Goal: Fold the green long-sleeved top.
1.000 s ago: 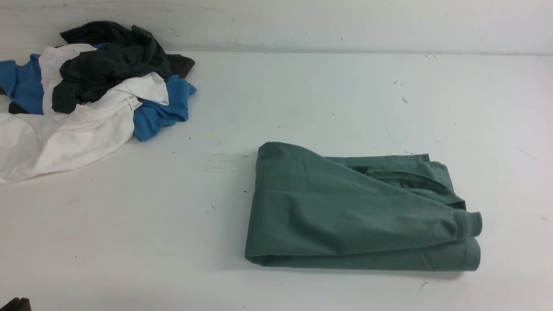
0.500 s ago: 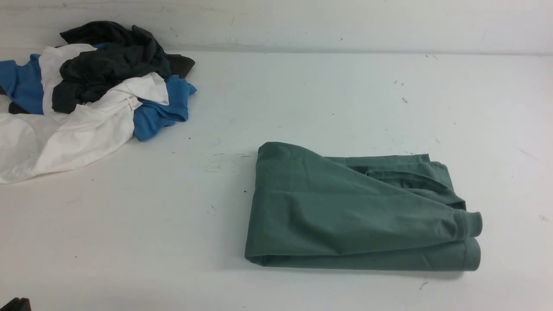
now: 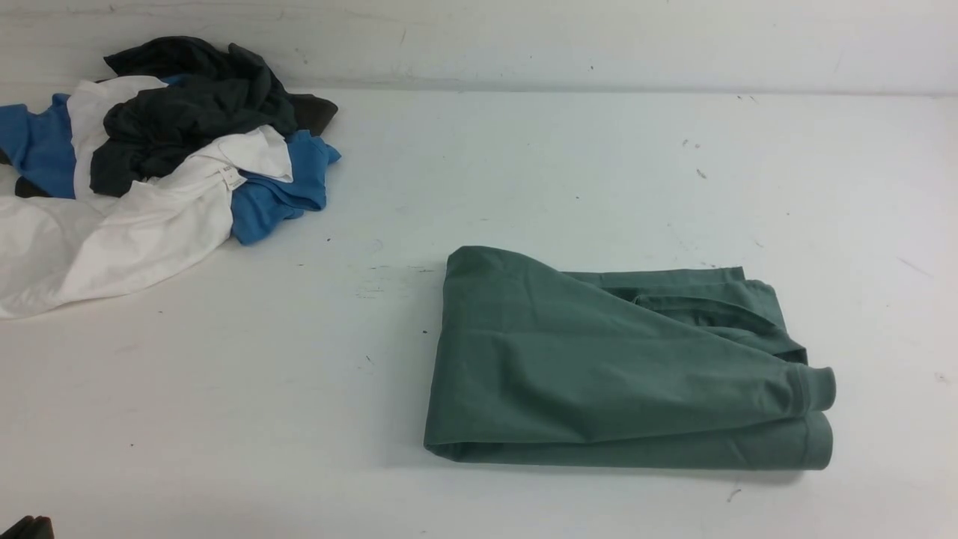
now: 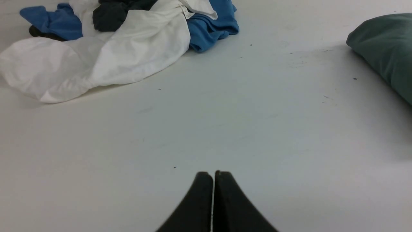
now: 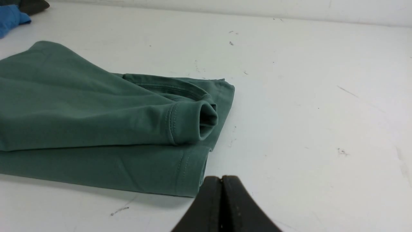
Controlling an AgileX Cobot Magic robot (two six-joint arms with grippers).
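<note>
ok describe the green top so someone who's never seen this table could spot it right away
On the white table, look near the front, right of centre, away from the heap of clothes at the far left. The green long-sleeved top lies alone, the only folded, single-coloured piece.

Lighting's bright and even across all three views; diffuse, no glare or hot spots on the white table (image 3: 569, 165). You get only soft shadows: a faint one under the near edge of the green long-sleeved top (image 3: 599, 367), just ahead of the right gripper (image 5: 222, 180) in the right wrist view, and a pale one under the white garment (image 4: 96, 61) well beyond the left gripper (image 4: 213, 175). Front view is a bit soft w/ mild compression noise. Both pincers' tips, closed, look dark and slightly blurred, being so close to the lens. Cloth stitching next to the right tips is sharp. No obvious edge distortion.
</note>
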